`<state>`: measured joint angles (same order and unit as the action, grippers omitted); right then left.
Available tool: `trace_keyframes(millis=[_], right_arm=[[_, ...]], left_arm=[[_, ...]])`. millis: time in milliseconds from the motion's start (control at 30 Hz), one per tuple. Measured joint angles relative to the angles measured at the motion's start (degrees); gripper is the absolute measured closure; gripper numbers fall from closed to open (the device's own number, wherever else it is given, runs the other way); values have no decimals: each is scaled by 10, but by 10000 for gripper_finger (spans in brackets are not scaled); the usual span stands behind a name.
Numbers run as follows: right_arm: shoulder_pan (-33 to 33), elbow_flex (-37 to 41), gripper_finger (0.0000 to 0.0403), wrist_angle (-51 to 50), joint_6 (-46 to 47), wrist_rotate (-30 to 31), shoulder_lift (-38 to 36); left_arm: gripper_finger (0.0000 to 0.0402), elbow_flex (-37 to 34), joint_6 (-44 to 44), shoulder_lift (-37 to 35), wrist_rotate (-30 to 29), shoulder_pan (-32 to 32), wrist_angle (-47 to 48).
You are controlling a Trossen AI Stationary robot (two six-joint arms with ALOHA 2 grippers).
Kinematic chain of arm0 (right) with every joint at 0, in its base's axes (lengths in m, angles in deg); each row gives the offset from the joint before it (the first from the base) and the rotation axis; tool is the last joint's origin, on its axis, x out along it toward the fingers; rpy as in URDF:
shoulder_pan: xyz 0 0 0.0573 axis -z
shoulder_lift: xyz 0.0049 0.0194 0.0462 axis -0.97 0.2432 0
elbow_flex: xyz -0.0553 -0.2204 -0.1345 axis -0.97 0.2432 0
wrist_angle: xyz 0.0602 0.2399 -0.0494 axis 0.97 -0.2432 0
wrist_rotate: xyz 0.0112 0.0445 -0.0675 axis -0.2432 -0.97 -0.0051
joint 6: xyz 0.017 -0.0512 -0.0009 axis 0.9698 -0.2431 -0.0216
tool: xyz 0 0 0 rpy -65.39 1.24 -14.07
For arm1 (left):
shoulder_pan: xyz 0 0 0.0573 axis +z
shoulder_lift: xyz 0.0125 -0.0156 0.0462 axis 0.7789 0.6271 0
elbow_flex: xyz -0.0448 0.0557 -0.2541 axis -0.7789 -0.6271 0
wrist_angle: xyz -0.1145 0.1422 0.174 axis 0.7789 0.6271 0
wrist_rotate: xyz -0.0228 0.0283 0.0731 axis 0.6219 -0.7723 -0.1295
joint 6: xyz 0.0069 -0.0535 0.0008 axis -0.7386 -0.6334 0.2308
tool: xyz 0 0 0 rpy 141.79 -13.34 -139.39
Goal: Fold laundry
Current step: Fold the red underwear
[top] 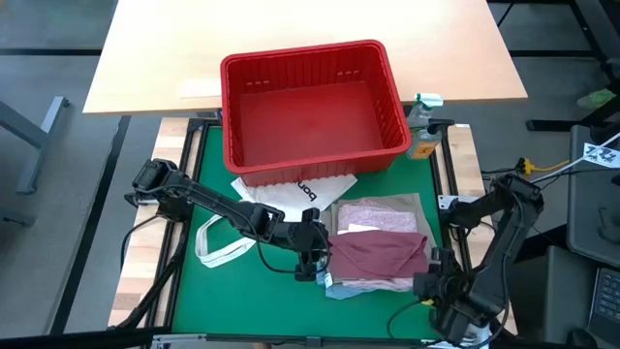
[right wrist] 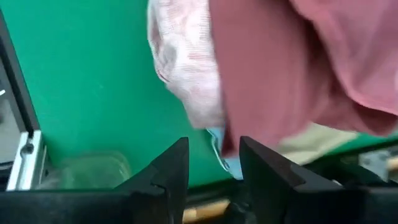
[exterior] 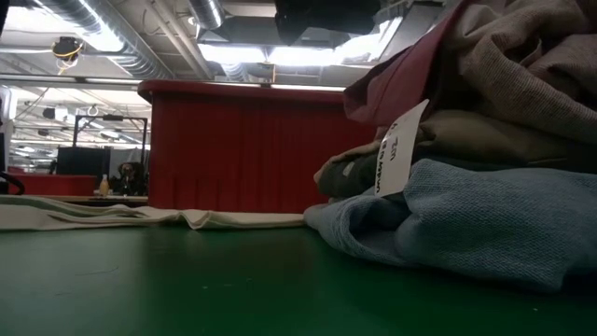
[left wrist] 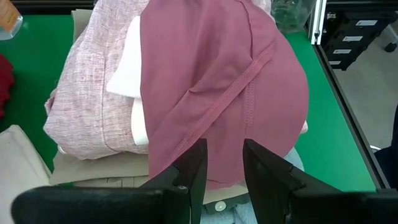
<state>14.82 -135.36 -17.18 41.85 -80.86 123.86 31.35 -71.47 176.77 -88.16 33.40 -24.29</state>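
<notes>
Maroon garment [top: 380, 254] tops the stack [top: 373, 281], right-centre of the mat [top: 194, 301], long axis left-right. Left gripper [top: 312, 260] at its left edge, right gripper [top: 433, 281] at its right-near corner; right looks nearer. Both jaws stand part-open, gripping nothing. Basket [top: 310, 102] sits far.

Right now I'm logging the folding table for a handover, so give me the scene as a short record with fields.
stack: maroon garment on top, over pink garment, beige garment and light blue garment
stack place: green mat, in front of the basket
basket: red basket, nothing seen inside
bag: white tote bag, flat, left of the stack
left gripper: at the stack's left edge, jaws apart
right gripper: at the stack's right corner, jaws apart
</notes>
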Motion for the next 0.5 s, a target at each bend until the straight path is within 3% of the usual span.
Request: trace_keyframes(millis=[167, 300, 500], right_arm=[[0, -41, 260, -88, 23, 28, -2], [2, -37, 260, -76, 27, 78, -33], [29, -7, 260, -80, 41, 97, -114]], left_arm=[[304, 0, 0, 0, 0, 0, -8], [304, 0, 4, 0, -1, 1, -24], [304, 0, 5, 0, -1, 9, -30]])
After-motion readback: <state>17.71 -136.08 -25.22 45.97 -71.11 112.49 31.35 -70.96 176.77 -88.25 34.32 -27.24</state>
